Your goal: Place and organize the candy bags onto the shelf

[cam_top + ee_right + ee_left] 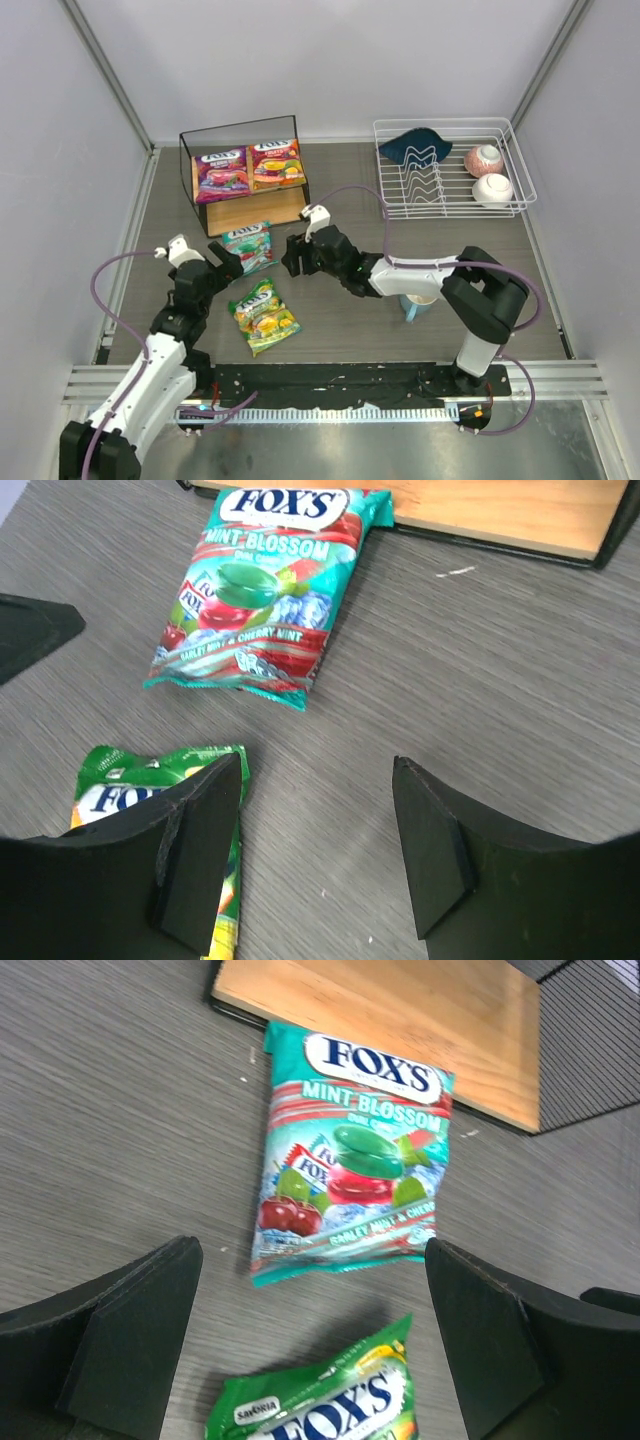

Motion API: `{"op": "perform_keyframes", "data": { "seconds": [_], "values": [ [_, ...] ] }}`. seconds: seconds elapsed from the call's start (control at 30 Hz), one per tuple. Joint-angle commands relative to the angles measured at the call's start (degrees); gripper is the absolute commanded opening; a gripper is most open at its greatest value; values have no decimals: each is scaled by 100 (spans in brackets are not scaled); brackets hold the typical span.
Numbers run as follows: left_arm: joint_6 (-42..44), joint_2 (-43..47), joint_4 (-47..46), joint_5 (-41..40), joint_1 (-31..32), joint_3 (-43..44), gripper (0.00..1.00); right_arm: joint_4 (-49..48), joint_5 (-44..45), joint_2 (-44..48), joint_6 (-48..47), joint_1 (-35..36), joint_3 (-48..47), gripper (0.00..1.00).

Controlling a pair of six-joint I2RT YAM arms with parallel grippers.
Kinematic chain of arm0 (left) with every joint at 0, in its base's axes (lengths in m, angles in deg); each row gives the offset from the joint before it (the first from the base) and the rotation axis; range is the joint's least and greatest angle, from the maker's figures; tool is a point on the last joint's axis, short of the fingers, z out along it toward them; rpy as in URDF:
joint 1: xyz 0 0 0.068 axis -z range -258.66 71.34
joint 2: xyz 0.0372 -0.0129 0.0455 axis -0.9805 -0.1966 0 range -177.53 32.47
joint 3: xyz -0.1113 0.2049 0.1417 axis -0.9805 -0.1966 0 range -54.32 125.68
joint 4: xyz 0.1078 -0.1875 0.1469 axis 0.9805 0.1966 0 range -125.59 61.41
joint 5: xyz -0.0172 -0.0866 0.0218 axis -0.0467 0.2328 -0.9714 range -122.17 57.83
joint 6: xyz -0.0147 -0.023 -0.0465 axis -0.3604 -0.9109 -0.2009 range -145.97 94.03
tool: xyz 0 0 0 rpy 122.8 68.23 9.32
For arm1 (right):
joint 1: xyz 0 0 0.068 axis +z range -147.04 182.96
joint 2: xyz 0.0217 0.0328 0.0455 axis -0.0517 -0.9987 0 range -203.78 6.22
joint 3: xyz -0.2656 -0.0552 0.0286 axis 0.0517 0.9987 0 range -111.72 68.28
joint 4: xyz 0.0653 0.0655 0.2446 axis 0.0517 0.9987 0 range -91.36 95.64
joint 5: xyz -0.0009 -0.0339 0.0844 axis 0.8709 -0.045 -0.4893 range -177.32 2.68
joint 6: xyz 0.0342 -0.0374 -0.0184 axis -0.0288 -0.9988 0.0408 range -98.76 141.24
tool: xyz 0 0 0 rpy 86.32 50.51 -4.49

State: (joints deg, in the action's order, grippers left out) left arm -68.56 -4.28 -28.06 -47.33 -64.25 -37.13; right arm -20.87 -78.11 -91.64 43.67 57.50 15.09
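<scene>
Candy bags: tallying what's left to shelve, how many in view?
4. The purple bag and red-orange bag lie on the shelf; the teal bag and, nearer, the green bag on the table before it. Lower tier partly hidden.

Robotics lab test cell; plain white panel walls (330, 60) in aluminium profiles (108, 70) enclose a grey table (350, 330); left arm (140, 385) and right arm (480, 300) fixed to a black base plate (350, 378).

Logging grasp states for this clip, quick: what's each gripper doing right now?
Left gripper: open, holding nothing; the teal-green glossy flat candy bag lies on the table ahead of its fingers.
Right gripper: open, holding nothing.
</scene>
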Motion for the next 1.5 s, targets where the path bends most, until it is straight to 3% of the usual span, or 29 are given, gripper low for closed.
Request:
{"op": "perform_keyframes", "data": {
  "seconds": [0.0, 0.13, 0.23, 0.37, 0.5, 1.3, 1.47],
  "values": [
    [216, -121, -1183, -681, 26, -286, 100, -413, -341, -268, 24, -146, -551, 68],
    [269, -585, -1833, -874, 26, -506, 100, -493, -710, -671, 138, -330, -868, 67],
    [286, -1077, -2159, -840, 18, -419, 84, -598, -1237, -1014, 296, -497, -1105, 64],
    [242, -1710, -2562, -883, 26, -278, 76, -607, -1501, -1462, 454, -576, -1509, 61],
    [242, -2037, -2818, -787, 18, -207, 75, -335, -1624, -1850, 516, -568, -2028, 59],
    [129, -2784, -3038, -304, 18, -67, 72, -273, -1721, -2404, 701, -208, -2363, 54],
    [-126, -2978, -2906, -163, 18, 74, 67, -281, -1660, -2448, 666, -199, -2310, 47]
  ]
}}
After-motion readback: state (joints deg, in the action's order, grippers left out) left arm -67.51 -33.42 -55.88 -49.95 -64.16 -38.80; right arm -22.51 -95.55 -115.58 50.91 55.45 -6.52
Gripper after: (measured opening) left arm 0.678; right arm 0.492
